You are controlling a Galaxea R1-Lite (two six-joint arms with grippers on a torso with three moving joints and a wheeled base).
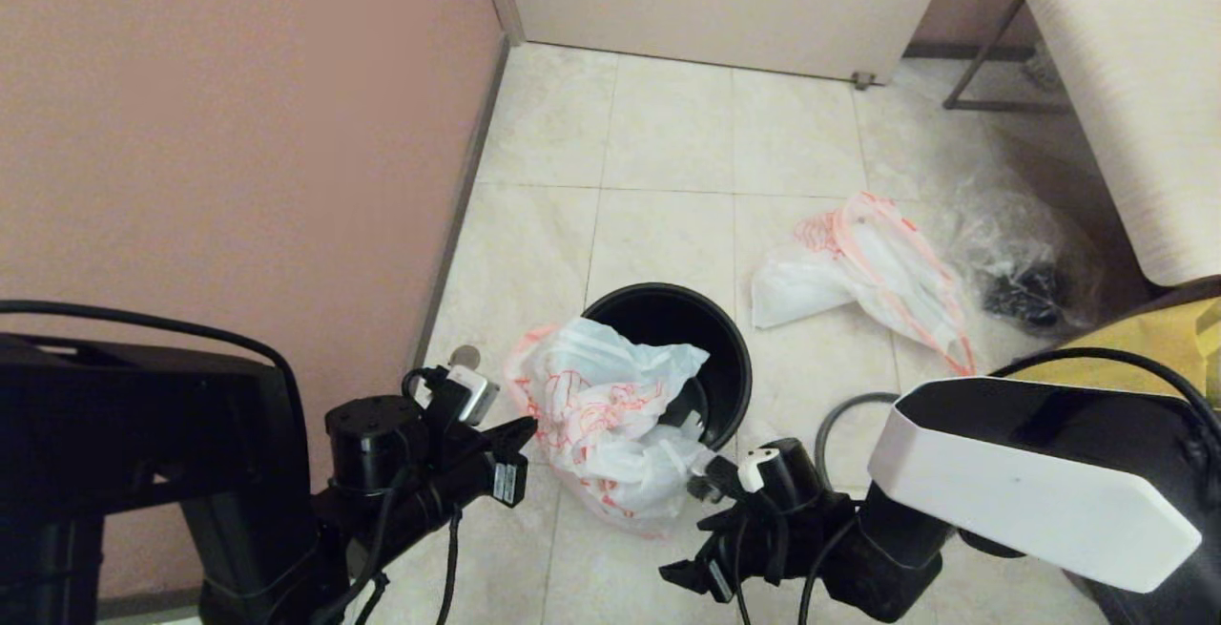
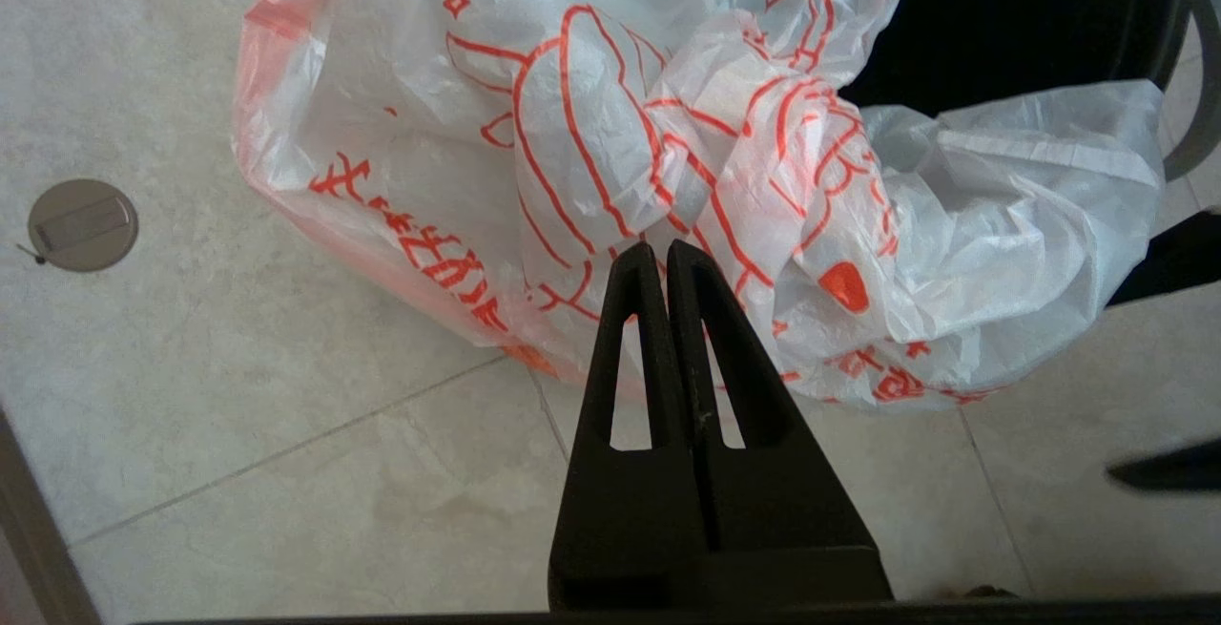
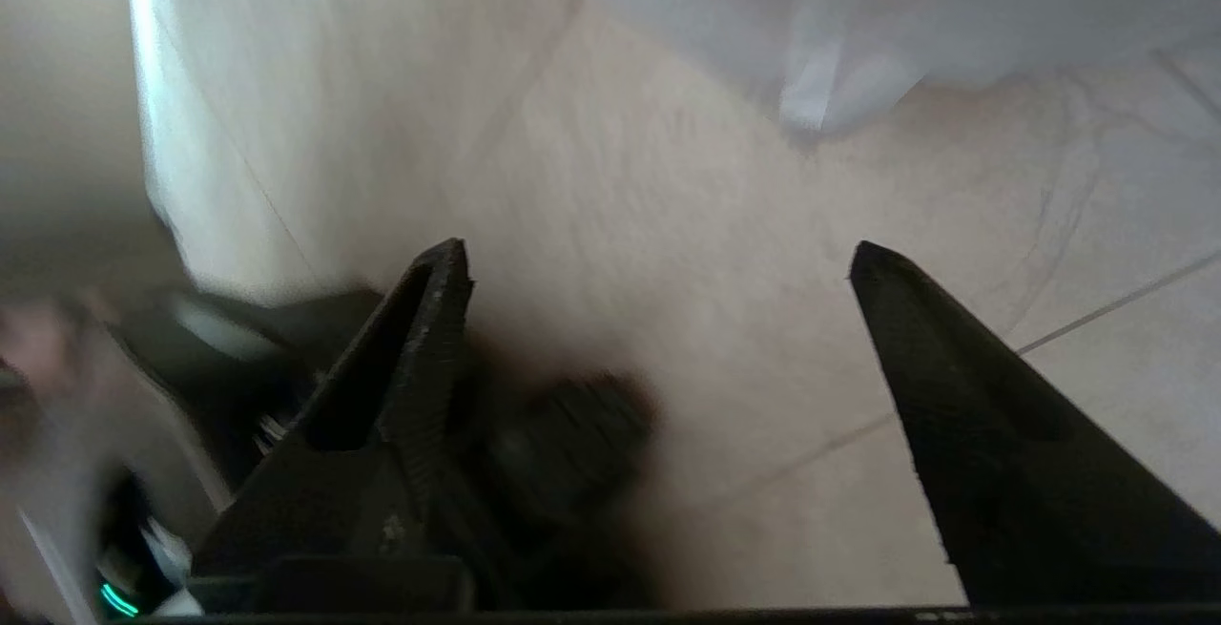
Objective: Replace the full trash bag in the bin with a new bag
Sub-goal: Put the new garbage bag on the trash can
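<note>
Two arms sit low in my head view, one on each side of the bin (image 1: 725, 358), which stands on the tiled floor (image 1: 668, 129) near the wall (image 1: 238, 129). The bin is black and round; part of its dark inside shows.

The new bag (image 1: 601, 415) lies crumpled over the bin's near rim, hanging above the floor on the side toward me. It is white with orange-red line drawings and characters; I cannot read the print. A small solid red patch shows in the left wrist view.

The full trash bag (image 1: 868, 272), white with an orange band, lies on the tiles beyond and to the right of the bin, well apart from it. A clear crinkled bag (image 1: 1021, 262) with dark contents lies just beside it.

My left gripper (image 2: 658, 258) is pressed closed on the thin film of the new bag.

My right gripper (image 3: 658, 262) is spread wide over bare tile, holding nothing, by the bag's near right edge.

A small round floor plate (image 2: 82, 224) lies near the wall.
</note>
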